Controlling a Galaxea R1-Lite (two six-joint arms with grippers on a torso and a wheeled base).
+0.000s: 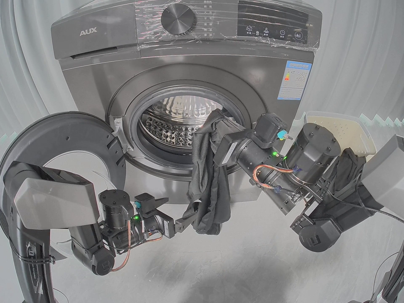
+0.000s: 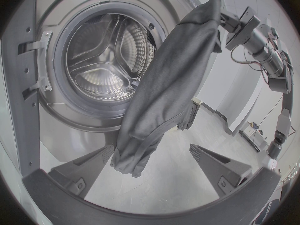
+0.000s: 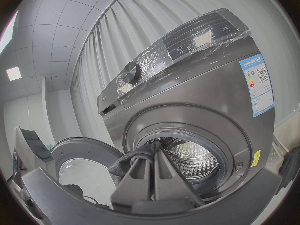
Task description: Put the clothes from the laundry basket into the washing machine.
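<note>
Up at the washing machine's [image 1: 97, 76] open port, clamping a dark grey garment [image 1: 208, 177] by its top with the right pincer [image 3: 153, 155], shut tight on cloth. Letting it hang down the front, outside the drum [image 1: 181, 114]. Holding the left pincer [image 2: 150, 147] spread wide right at the hanging lower end. Spotting more dark clothes [image 1: 349, 173] draped over the laundry basket [image 1: 349, 129], off to the right.

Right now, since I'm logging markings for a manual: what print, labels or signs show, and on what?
Pale brand logo: on the grey front-loading washing machine, above its drawer; clear, not transcribed.
Dial legends: too small to read.
Panel icons: symbols, no readable words.
Blue-and-white energy label, machine's front: too small.
Yellow sticker beside the door opening: blurred.
</note>
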